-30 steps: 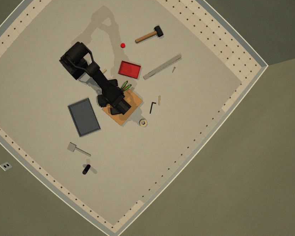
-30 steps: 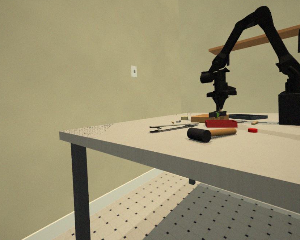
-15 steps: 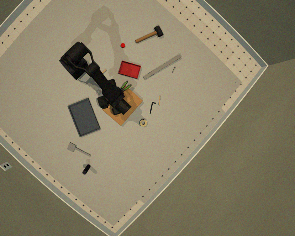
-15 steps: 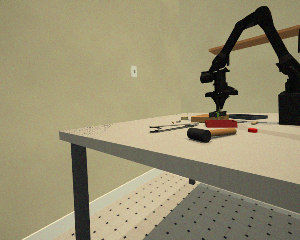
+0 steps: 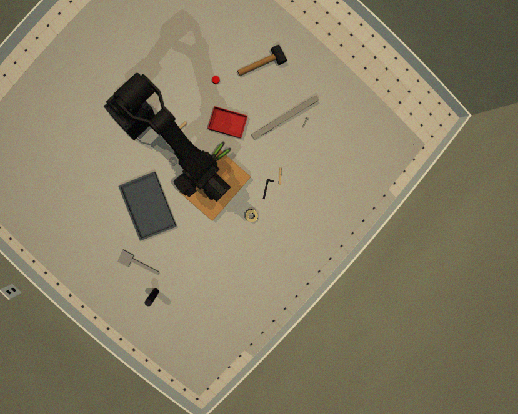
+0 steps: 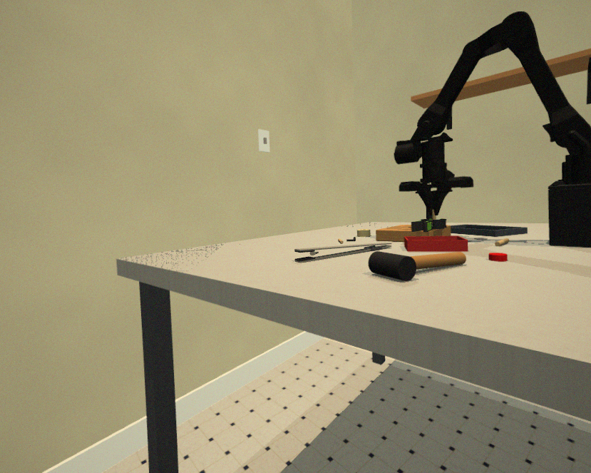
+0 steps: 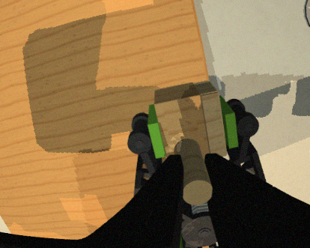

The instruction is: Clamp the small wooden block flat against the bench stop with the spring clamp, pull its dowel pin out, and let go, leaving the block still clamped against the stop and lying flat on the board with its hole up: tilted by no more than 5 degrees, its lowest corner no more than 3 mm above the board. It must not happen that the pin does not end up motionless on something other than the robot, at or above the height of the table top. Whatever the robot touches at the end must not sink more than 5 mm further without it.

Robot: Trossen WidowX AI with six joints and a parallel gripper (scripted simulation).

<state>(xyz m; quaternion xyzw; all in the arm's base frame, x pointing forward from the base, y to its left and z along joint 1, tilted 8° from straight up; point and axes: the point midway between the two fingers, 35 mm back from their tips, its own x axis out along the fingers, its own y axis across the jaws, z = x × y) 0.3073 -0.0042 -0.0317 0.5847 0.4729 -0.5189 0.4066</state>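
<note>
The small wooden block point(image 7: 189, 115) sits at the edge of the orange wooden board point(image 7: 83, 43) point(image 5: 237, 177) point(image 6: 391, 232). It lies between the green pads of the spring clamp point(image 7: 155, 131) point(image 5: 221, 150) point(image 6: 428, 225). My gripper point(image 7: 192, 165) point(image 5: 215, 186) point(image 6: 432, 208) points straight down over the block and is shut on the pale dowel pin point(image 7: 195, 167) point(image 6: 433, 214). The pin stands upright, and its lower end reaches the block's top. I cannot tell whether it still sits in the hole. The bench stop is not clearly separate from the block.
A red tray point(image 5: 227, 122) point(image 6: 435, 242) lies beside the board and a grey tray point(image 5: 147, 204) point(image 6: 487, 229) on its other side. A mallet point(image 5: 262, 60) point(image 6: 413, 263), a ruler point(image 5: 285, 117), a red disc point(image 5: 215, 79), a hex key point(image 5: 266, 186) and a tape roll point(image 5: 251, 211) lie around.
</note>
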